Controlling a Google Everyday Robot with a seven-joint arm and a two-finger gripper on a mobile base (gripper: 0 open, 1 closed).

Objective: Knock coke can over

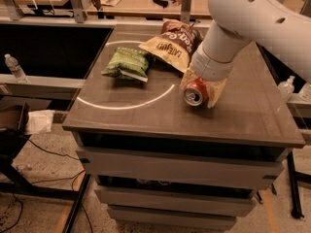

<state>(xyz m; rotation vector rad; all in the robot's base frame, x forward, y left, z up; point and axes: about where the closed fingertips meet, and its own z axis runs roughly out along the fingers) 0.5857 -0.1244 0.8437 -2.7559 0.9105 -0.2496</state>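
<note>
Where the white arm (252,18) reaches down from the upper right, the gripper (199,96) sits low over the right-centre of the table (146,118). Its pale fingers (217,87) are opening around the can (196,92), one on each side and no longer gripping it. The can is tipped far over, its silver top facing the camera and its red body pointing back toward the wrist; whether its lower edge rests on the table cannot be told. Just behind it lies the brown bag (170,45), and left of that the green bag (127,63). A white arc (127,106) marks the tabletop in front of the bags.
</note>
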